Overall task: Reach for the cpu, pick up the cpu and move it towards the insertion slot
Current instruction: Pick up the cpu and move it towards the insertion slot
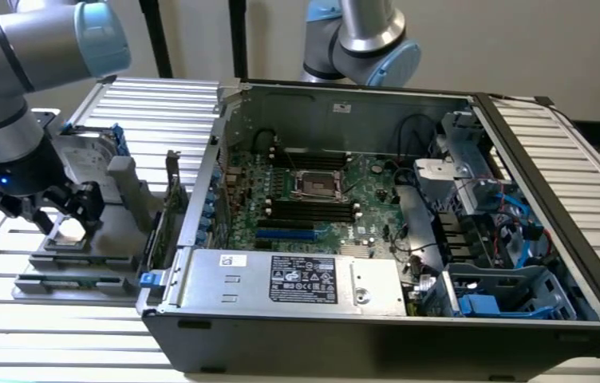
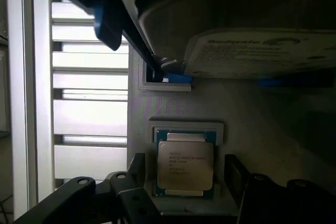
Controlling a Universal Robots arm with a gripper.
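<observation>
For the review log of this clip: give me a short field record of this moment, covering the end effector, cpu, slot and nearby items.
end effector: open, fingers either side of the cpu, not gripping it
cpu: lying flat in its pale holder, outside the computer case
insertion slot: on the green board inside the case, dark centre, no chip in it
hard drive: close beside the holder
task state: cpu reached, not yet lifted
</observation>
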